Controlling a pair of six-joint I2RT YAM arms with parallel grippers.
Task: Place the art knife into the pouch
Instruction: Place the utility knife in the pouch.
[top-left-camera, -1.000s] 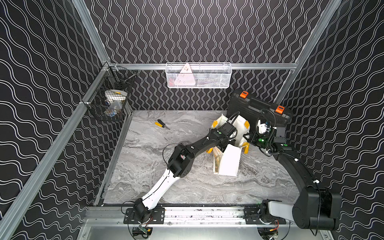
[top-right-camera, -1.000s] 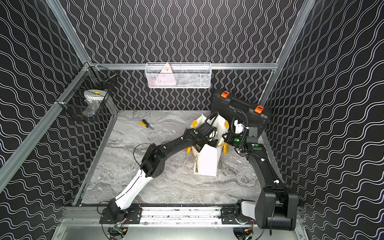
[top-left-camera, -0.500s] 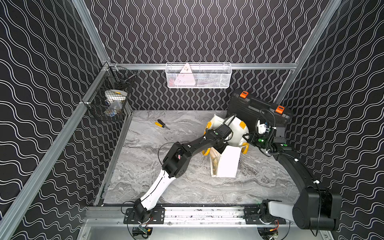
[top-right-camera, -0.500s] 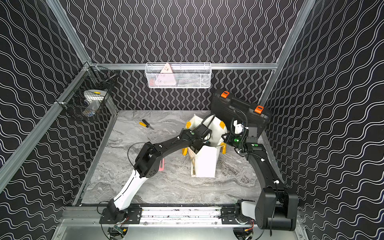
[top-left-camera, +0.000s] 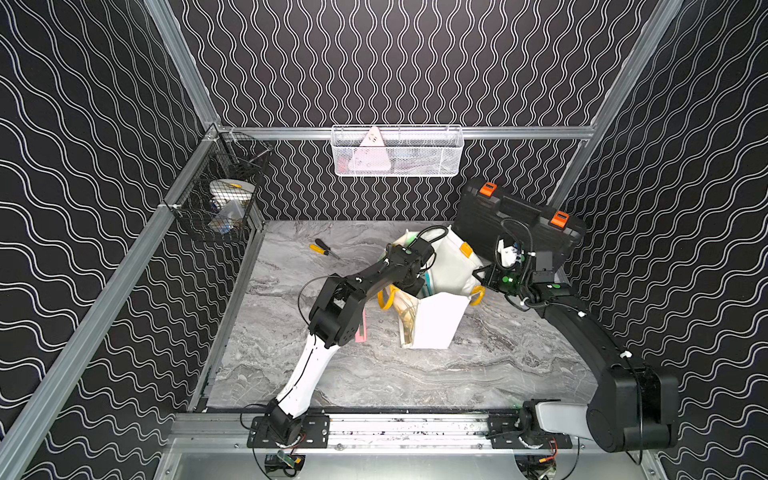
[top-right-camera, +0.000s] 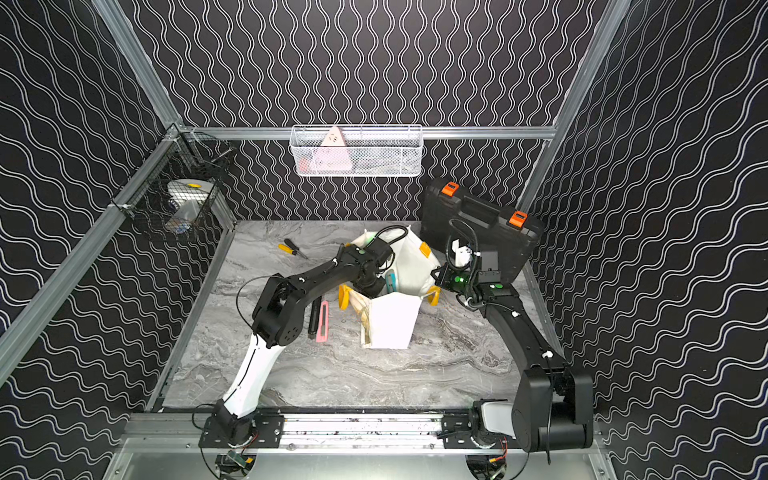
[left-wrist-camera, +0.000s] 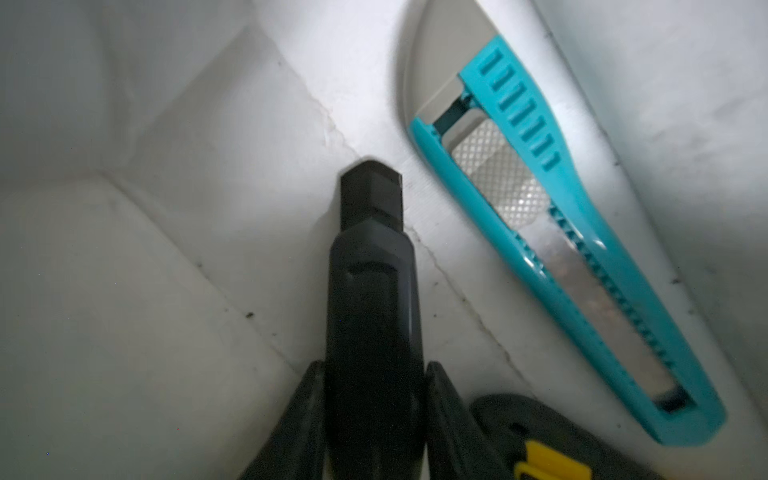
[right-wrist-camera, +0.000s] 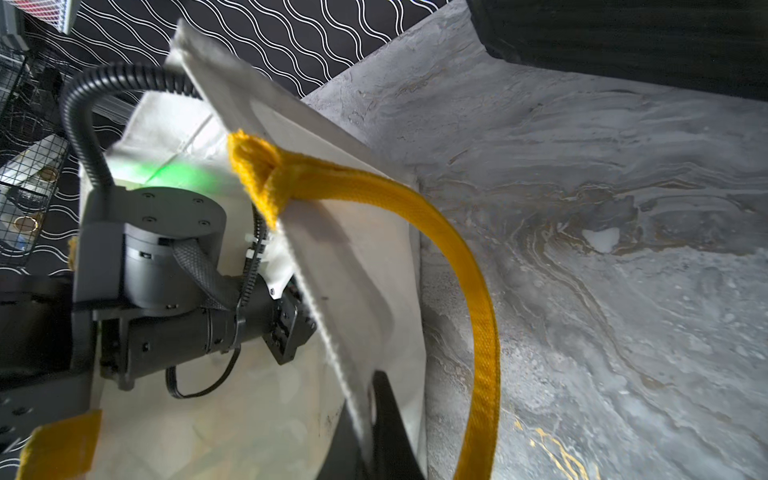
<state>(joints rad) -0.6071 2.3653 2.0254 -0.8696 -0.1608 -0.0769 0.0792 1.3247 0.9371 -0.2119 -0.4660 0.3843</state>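
Note:
The pouch (top-left-camera: 436, 320) (top-right-camera: 392, 320), a white cloth bag with yellow loop handles, lies on the marble table with its mouth towards the back. My left gripper (left-wrist-camera: 374, 370) is inside it, shut on a black art knife (left-wrist-camera: 370, 257) that points at the white cloth bottom (left-wrist-camera: 166, 249). A teal cutter (left-wrist-camera: 540, 232) (top-right-camera: 390, 280) lies loose inside beside it. My right gripper (right-wrist-camera: 365, 409) (top-left-camera: 478, 275) is shut on the pouch's rim (right-wrist-camera: 353, 249), holding the mouth open next to a yellow handle (right-wrist-camera: 469, 266).
A black case with orange latches (top-left-camera: 515, 220) stands behind the right arm. A pink cutter (top-right-camera: 323, 322) and a black one (top-right-camera: 313, 316) lie by the left elbow. A yellow-handled screwdriver (top-left-camera: 322, 249) lies further back. A white wire basket (top-left-camera: 397, 151) and a black one (top-left-camera: 220, 203) hang on the walls.
The left arm's elbow has moved left and the pouch's lower end has swung left with it. The right gripper has kept its place on the rim.

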